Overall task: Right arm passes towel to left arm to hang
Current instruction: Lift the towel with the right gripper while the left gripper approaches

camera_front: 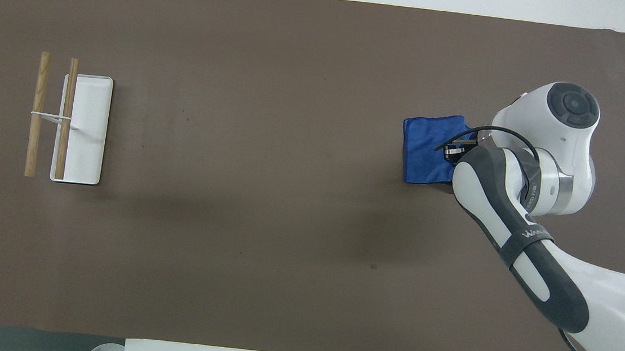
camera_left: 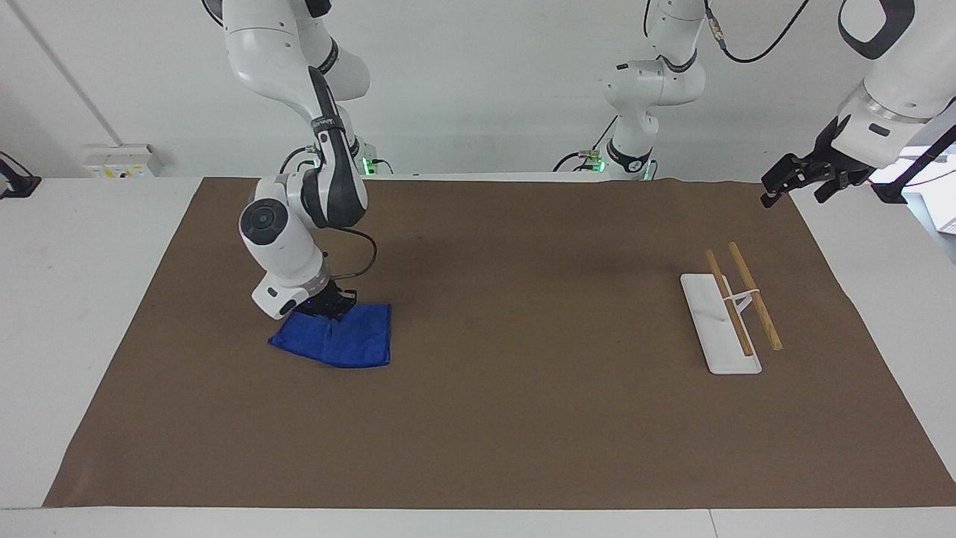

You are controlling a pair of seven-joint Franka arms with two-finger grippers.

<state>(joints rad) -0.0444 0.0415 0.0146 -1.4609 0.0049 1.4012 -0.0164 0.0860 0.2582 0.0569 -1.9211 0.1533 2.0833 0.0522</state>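
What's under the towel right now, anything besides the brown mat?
The towel, pinched at its robot-side edge by the right gripper, droops onto the brown mat. Nothing else shows at its edges; beneath the cloth is covered.

The towel [camera_left: 340, 340] is soft cloth with a matt, slightly fuzzy nap, and it creases where it bunches. The mat [camera_left: 493, 418] covering the table looks like matt brown paper, smooth, with faint wrinkles along its edges. The rack [camera_left: 728, 314] has a smooth white base with a dull sheen, like painted metal or plastic, and 2 rods of pale, unvarnished-looking wood. The right arm [camera_left: 299, 217] wears glossy white plastic shells with smooth dark grey panels; its gripper [camera_left: 332, 306] is matt black. The left arm [camera_left: 889, 90] has the same glossy white casing. The tabletop [camera_left: 89, 299] is smooth matt white.
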